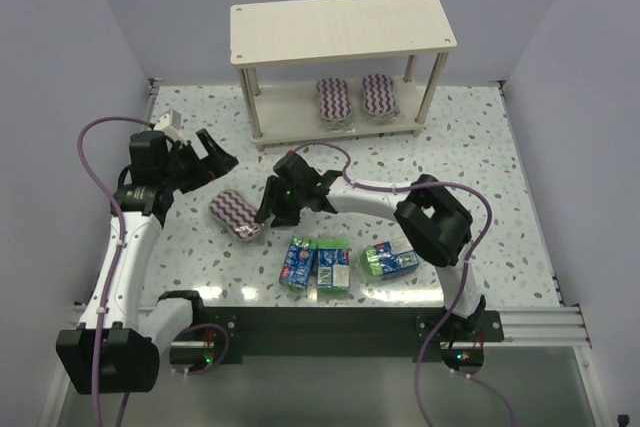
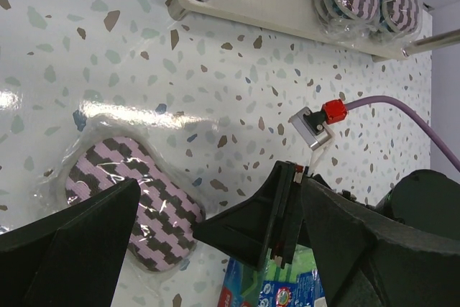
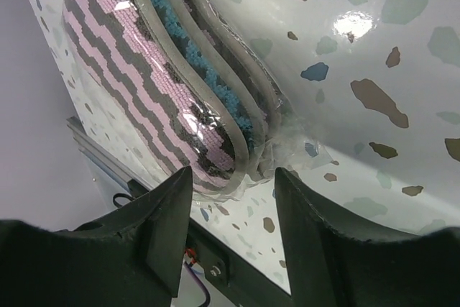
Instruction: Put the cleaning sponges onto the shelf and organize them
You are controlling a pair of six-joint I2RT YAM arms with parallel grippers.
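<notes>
Striped sponge (image 3: 144,70), upper left of frame, lies at the part-open right pincer (image 3: 233,174) tips, apparently unclamped — seat deeper across its edge before closing; left pincer (image 1: 203,165) wide, empty.

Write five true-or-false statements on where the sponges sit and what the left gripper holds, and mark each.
1. Two pads lie on the shelf's lower board. True.
2. The top board carries a pack. False: it is bare.
3. Three packs lie on the table. True.
4. The left gripper holds a pad. False: it is open and empty.
5. Every pad is on the shelf. False: one pad lies on the table at the right gripper.
</notes>
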